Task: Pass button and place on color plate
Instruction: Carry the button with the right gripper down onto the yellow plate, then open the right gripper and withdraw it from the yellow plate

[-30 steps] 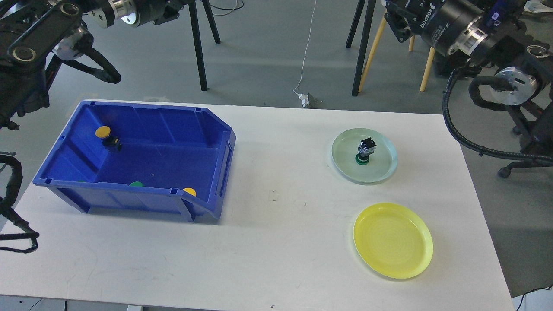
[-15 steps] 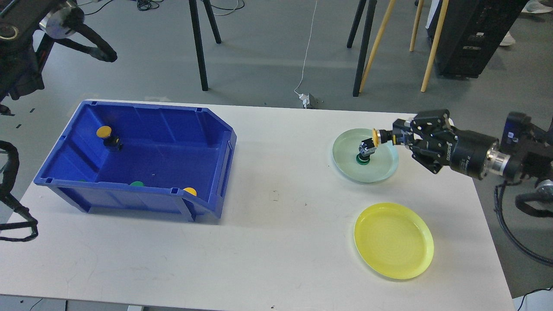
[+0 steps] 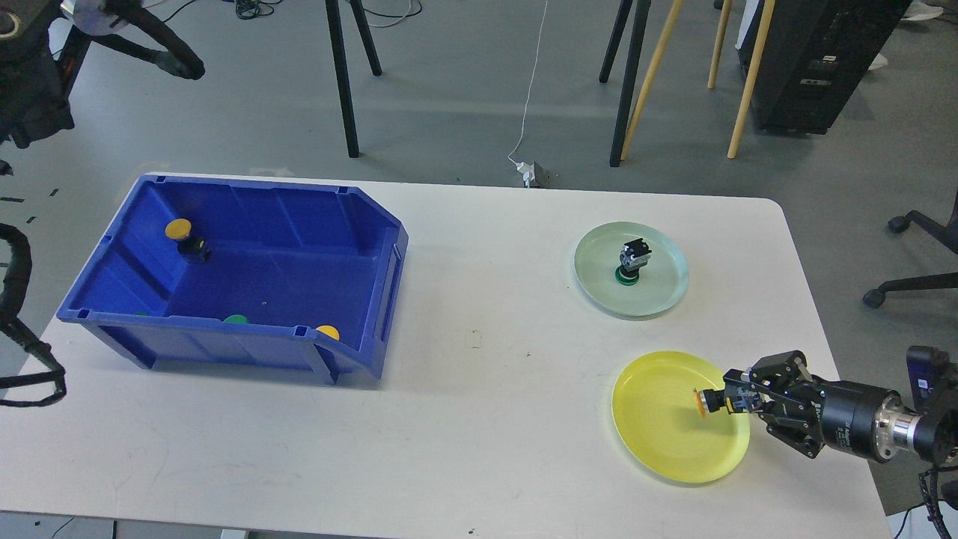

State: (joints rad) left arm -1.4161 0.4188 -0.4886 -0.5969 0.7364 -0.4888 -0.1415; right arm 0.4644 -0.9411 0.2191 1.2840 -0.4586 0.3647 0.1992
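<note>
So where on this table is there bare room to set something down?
Bare: the wide middle of the table between blue bin and both plates, plus the front strip. Crowded: yellow plate, where the right tool holds a yellow button; green plate holds a button.

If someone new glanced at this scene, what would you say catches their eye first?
Probably the big blue bin on the table's left, with loose buttons inside. Next, the right gripper, its jaws shut on a yellow button over the yellow plate at front right. Behind it, a pale green plate holds a green button.
</note>
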